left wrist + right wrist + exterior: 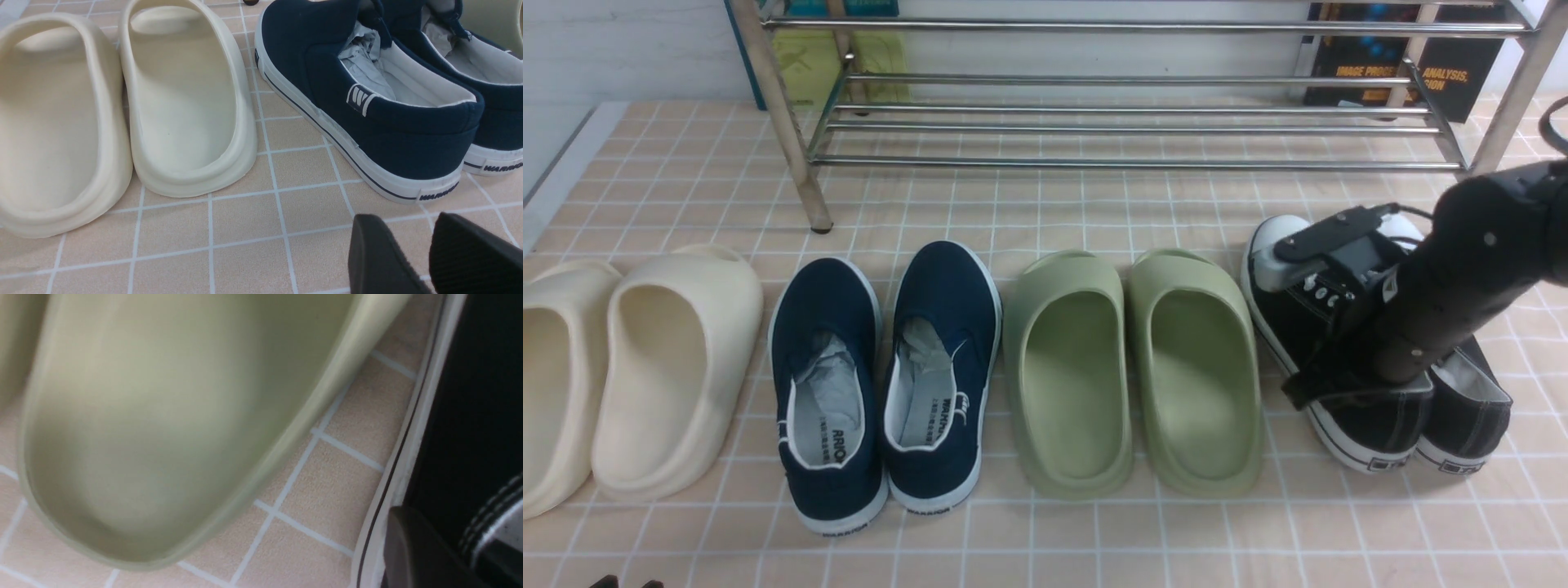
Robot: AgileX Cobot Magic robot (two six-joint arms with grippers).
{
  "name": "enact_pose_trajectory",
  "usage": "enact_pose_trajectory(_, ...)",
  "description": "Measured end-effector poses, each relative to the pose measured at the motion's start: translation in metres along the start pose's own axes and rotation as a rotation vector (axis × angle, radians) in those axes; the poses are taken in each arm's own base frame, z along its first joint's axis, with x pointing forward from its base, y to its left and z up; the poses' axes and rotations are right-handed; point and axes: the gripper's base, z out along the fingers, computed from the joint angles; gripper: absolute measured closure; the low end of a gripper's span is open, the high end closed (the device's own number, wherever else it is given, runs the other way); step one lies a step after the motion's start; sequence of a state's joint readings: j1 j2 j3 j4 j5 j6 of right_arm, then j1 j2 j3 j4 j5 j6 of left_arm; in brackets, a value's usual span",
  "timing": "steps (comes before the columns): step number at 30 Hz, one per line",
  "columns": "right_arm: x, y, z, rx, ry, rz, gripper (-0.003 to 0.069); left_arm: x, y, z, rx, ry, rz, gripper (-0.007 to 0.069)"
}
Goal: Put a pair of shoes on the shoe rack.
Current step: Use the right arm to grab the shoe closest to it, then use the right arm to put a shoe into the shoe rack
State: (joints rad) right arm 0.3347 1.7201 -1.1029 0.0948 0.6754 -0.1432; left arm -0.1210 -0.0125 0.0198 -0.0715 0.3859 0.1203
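The pair of black canvas sneakers stands on the tiled floor at the right, the left one (1290, 322) beside the right one (1470, 408). My right gripper (1347, 380) reaches down onto the left sneaker's heel opening. In the right wrist view the gripper (470, 559) has one finger (412, 547) outside the black side wall (470, 416) and the other inside by the grey lining, pinching the wall. The sneaker rests on the floor. The chrome shoe rack (1127, 129) stands at the back. My left gripper (421, 253) hangs slightly open and empty above the floor.
From left to right stand cream slides (670, 367), navy slip-on shoes (882, 376) and green slides (1135, 367), all in a row with the sneakers. Books lean behind the rack (1405, 73). The rack's front left leg (796, 155) stands near the navy shoes.
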Motion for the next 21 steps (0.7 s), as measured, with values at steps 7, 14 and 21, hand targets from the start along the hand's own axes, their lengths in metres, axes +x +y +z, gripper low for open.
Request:
enact_pose_trajectory(7, -0.031, 0.002, -0.052, -0.01, -0.08, 0.053, 0.0655, 0.0, 0.0, 0.0, 0.0, 0.0, 0.0, 0.0385)
enact_pose_trajectory(14, -0.062, -0.001, -0.066, 0.009, -0.149, 0.047, 0.0653, 0.0, 0.0, 0.0, 0.0, 0.0, 0.0, 0.0385)
enact_pose_trajectory(21, -0.114, -0.035, -0.029, 0.058, -0.216, 0.086, 0.0651, 0.0, 0.0, 0.0, 0.0, 0.0, 0.0, 0.0385)
